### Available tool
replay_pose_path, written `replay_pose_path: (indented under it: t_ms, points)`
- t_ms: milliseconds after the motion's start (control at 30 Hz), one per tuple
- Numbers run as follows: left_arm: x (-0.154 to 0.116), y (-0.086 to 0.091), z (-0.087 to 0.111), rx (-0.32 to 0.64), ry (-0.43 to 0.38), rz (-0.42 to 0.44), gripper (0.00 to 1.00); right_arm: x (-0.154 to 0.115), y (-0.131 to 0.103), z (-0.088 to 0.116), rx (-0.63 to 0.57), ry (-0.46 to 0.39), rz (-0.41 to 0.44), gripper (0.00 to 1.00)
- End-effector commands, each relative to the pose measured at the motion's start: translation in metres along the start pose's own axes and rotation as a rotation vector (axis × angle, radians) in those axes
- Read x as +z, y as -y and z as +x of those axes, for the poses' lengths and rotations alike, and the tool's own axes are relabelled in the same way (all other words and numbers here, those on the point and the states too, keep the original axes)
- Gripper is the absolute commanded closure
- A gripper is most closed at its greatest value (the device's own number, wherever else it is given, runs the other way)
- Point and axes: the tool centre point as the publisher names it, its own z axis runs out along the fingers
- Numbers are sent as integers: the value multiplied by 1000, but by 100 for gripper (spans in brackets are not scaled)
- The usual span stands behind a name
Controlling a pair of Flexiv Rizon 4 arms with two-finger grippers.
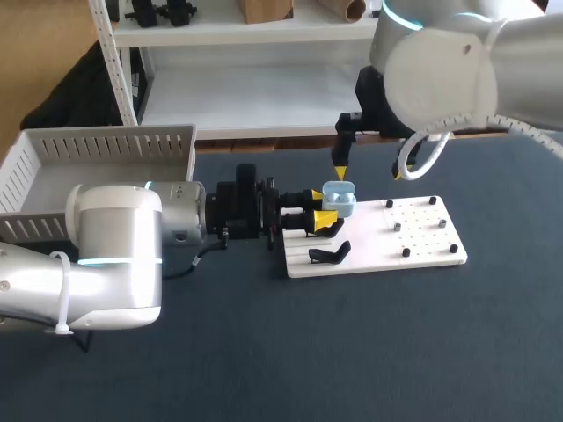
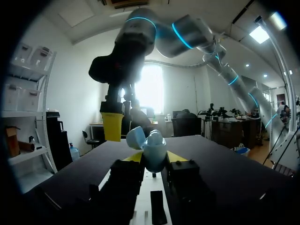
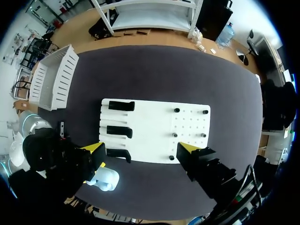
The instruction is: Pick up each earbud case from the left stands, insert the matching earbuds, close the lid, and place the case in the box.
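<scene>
The left pincer [image 1: 323, 211] is clamped on the light blue earbud case [image 1: 339, 199], its yellow tips pressing the body from two sides. It holds the case upright over the stand end of the white board [image 1: 422, 251]. The lid [image 2: 134, 138] is swung open and leans to one side, so the mouth faces up.

The right pincer [image 1: 369, 173] hangs above with its fingers wide apart and nothing between them. One fingertip sits just over the case, the other out over the board's perforated half. On that half lie small dark pieces [image 1: 397, 226], which I take to be pegs set in the board. They are well apart from the case, on the right arm's side of it.

The next move seems to call for the right arm to rise clear of the case.

A black stand [image 1: 330, 255] lies on the board just beside the left pincer. The white slatted box [image 1: 106, 145] stands at the far left of the worktop [image 1: 264, 352].
</scene>
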Motion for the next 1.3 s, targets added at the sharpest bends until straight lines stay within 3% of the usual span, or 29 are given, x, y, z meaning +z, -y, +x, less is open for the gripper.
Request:
replay_pose_path:
  t_ms: [33, 467, 567, 767, 900, 1133, 1300]
  points:
    - [0, 0, 0, 0, 1, -2, 100, -5, 2, 10, -1, -11, -5, 0]
    - [0, 0, 0, 0, 1, -2, 100, -20, -6, 48, -45, -41, -46, 0]
    - [0, 0, 0, 0, 1, -2, 100, -30, -4, 44, -37, 52, -55, 0]
    - [0, 0, 0, 0, 1, -2, 100, -65, 7, 43, -43, 239, -154, 0]
    - [-51, -11, -23, 48, -1, -139, 100, -79, 16, 49, -51, 295, -226, 0]
    - [-149, -13, -75, 156, -105, -386, 100, -79, 16, 49, -51, 295, -226, 0]
    - [-196, -20, -94, 171, -203, -531, 100, -79, 16, 49, -51, 295, -226, 0]
